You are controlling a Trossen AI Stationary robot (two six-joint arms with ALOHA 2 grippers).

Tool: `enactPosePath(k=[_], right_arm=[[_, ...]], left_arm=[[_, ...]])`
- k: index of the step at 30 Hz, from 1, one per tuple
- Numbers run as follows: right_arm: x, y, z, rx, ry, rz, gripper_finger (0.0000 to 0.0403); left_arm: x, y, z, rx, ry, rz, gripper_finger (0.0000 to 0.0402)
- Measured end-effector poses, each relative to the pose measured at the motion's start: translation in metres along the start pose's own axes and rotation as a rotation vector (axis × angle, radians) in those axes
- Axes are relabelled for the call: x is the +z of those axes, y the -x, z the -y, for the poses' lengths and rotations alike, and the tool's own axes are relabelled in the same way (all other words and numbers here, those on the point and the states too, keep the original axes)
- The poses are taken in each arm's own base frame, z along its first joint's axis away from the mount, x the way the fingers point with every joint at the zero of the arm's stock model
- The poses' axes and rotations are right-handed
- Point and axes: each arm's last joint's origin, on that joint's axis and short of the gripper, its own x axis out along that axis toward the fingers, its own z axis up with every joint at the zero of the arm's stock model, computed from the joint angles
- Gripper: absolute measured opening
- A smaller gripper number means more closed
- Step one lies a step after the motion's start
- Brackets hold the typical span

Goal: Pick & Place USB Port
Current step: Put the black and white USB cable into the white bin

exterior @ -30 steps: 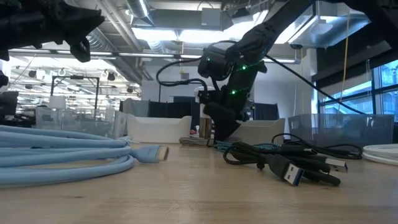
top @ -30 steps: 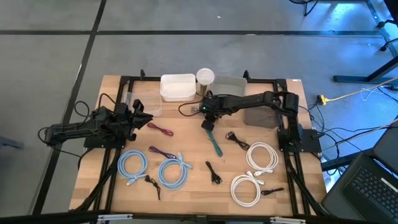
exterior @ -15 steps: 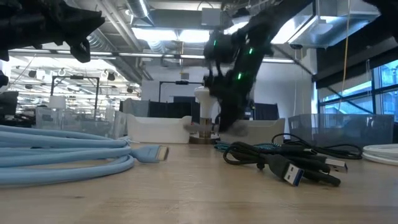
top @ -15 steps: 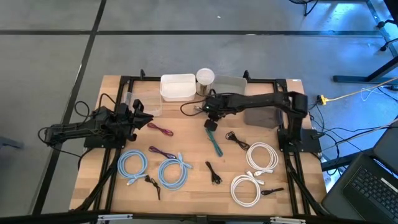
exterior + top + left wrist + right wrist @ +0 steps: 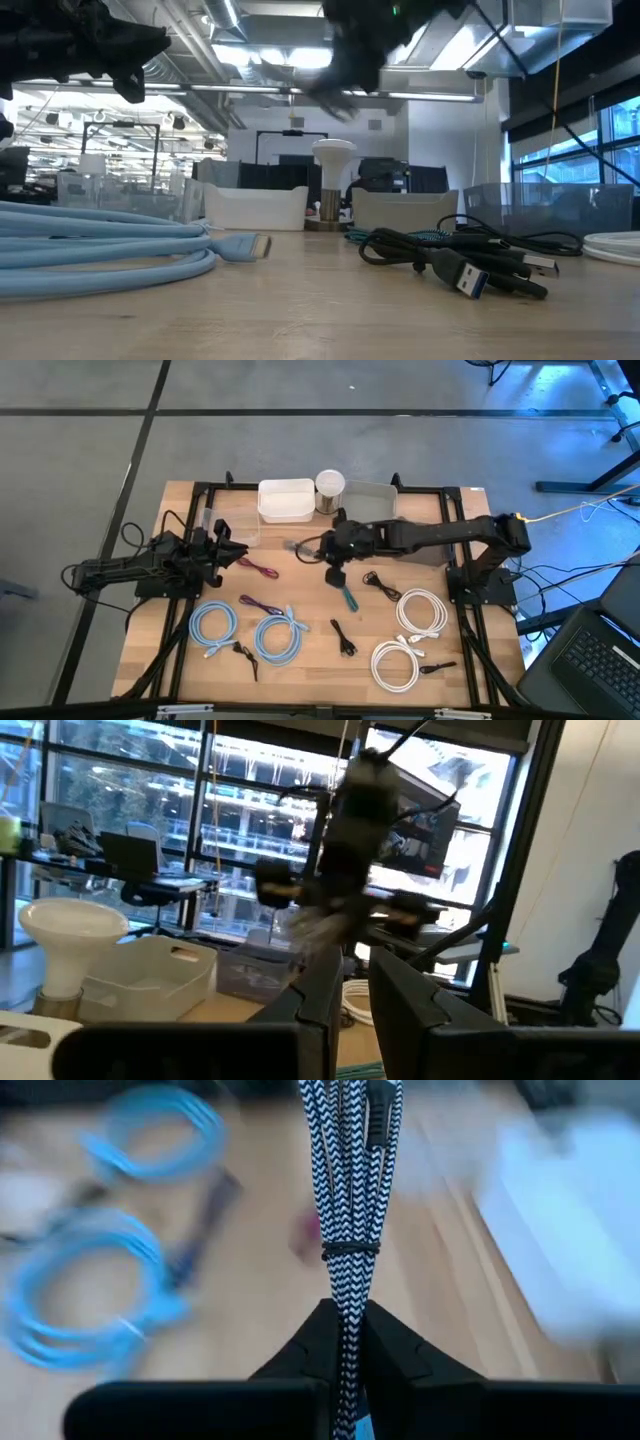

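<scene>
A black-and-white braided USB cable bundle (image 5: 350,1190), tied by a dark band, sticks out past my right gripper (image 5: 345,1320), which is shut on it. In the high view that gripper (image 5: 320,548) hangs above the table's middle, pointing toward the left edge and slanting down, with the bundle (image 5: 298,547) ahead of it. The low view shows them as a blur (image 5: 330,85) high above the table. My left gripper (image 5: 225,550) waits at the table's left, nearly shut and holding nothing. My right gripper pinches the braided bundle between its two fingers, just behind the dark band (image 5: 346,1295). The fingers lie along the bundle, coming from the table's right and slanting down. The bundle is lifted clear of the table and juts out ahead of the fingertips.
A teal cable (image 5: 348,597) lies below the gripper. Blue coils (image 5: 215,625), white coils (image 5: 420,610), purple (image 5: 262,568) and black cables (image 5: 380,582) are spread over the near half. A white bin (image 5: 285,500), clear bins (image 5: 372,500) and a white mushroom-shaped object (image 5: 330,485) stand along the far edge.
My right gripper has risen from the table near the teal cable, swinging a little toward the near edge and tipping up from steeply down. It has carried the braided bundle up, clear of the table. The teal cable stays where it was.
</scene>
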Motion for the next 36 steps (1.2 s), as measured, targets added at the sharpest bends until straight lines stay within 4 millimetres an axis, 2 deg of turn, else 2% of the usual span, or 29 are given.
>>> enactPosePath(k=[3, 6, 11, 15, 23, 36], right_arm=[[0.013, 0.003, -0.013, 0.054, 0.064, 0.126, 0.0026], [0.024, 0.007, -0.02, 0.07, 0.094, 0.186, 0.0026], [0.034, 0.01, -0.022, 0.074, 0.096, 0.241, 0.0026], [0.039, 0.012, -0.022, 0.071, 0.108, 0.288, 0.0026], [0.04, 0.012, -0.022, 0.068, 0.118, 0.3, 0.0026], [0.039, 0.011, -0.017, 0.046, 0.137, 0.291, 0.0026]], left_arm=[[-0.003, -0.002, -0.001, 0.003, 0.0, -0.03, 0.0074], [-0.006, -0.005, -0.001, 0.02, 0.004, -0.056, 0.0116], [-0.002, -0.012, 0.0, 0.033, 0.003, -0.011, 0.0197], [0.004, -0.02, 0.002, -0.019, -0.011, 0.062, 0.0239], [0.004, -0.04, 0.004, -0.055, -0.048, 0.078, 0.0251], [0.03, -0.113, 0.022, -0.157, -0.168, -0.02, 0.0251]])
